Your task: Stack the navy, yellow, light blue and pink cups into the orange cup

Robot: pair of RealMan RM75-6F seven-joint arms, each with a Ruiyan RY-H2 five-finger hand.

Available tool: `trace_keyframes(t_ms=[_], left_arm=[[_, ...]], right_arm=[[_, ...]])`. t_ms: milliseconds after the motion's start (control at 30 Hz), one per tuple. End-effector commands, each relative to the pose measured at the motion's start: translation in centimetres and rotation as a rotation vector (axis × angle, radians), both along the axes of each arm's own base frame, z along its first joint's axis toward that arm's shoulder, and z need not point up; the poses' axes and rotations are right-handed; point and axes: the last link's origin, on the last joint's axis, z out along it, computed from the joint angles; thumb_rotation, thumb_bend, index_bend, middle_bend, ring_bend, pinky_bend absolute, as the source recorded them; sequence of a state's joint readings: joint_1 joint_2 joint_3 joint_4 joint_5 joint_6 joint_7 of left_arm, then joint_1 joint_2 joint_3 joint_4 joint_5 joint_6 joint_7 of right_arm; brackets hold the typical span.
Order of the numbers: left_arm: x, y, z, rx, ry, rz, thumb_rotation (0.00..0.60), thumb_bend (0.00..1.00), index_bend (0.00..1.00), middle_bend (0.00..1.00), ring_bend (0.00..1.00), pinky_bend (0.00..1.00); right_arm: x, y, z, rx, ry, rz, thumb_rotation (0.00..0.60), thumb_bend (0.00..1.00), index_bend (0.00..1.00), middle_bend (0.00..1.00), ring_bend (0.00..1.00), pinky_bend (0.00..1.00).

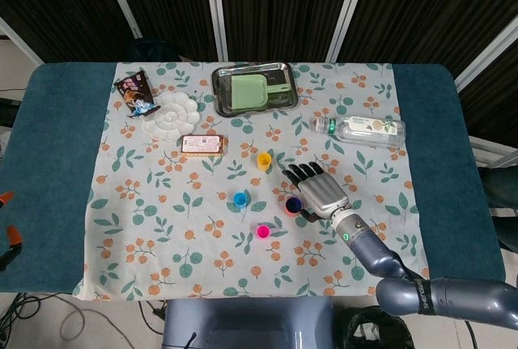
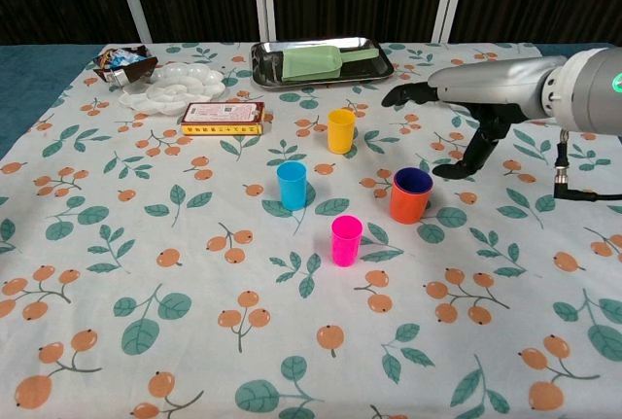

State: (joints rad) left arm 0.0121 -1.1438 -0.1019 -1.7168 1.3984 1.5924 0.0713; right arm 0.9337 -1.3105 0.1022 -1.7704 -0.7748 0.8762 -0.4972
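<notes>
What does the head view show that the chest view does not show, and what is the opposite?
Only the head view shows the whole clear bottle lying on its side, the bare blue table edges, and the right arm's lower part. Only the chest view shows the cups from the side: the navy cup sits deep in the orange cup, only its rim showing, and the right hand is open above, touching neither. Both show the yellow cup, light blue cup, pink cup and the metal tray.
</notes>
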Motion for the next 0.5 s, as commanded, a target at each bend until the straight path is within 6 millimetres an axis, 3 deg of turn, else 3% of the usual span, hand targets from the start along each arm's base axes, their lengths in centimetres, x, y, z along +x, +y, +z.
trace_keyframes(t_ms=[33,300,500], left_arm=[[0.0,0.0,0.0,0.001,0.000,-0.001,0.600,0.61,0.20,0.08,0.00,0.00],[0.1,0.0,-0.1,-0.002,-0.008,0.001,0.600,0.61,0.20,0.08,0.00,0.00],[0.0,-0.1,-0.3,-0.006,-0.013,0.005,0.600,0.61,0.20,0.08,0.00,0.00]], right_arm=[[0.3,-0.3,0.5,-0.022,-0.005,0.005,0.600,0.40,0.00,0.00,0.02,0.06],[2.9,-2.7,2.1,-0.094,-0.079,-0.007,0.600,0.41,0.01,0.00,0.02,0.06],[4.9,-4.7,1.9,-0.082,-0.104,-0.029,0.600,0.40,0.08,0.00,0.02,0.06]])
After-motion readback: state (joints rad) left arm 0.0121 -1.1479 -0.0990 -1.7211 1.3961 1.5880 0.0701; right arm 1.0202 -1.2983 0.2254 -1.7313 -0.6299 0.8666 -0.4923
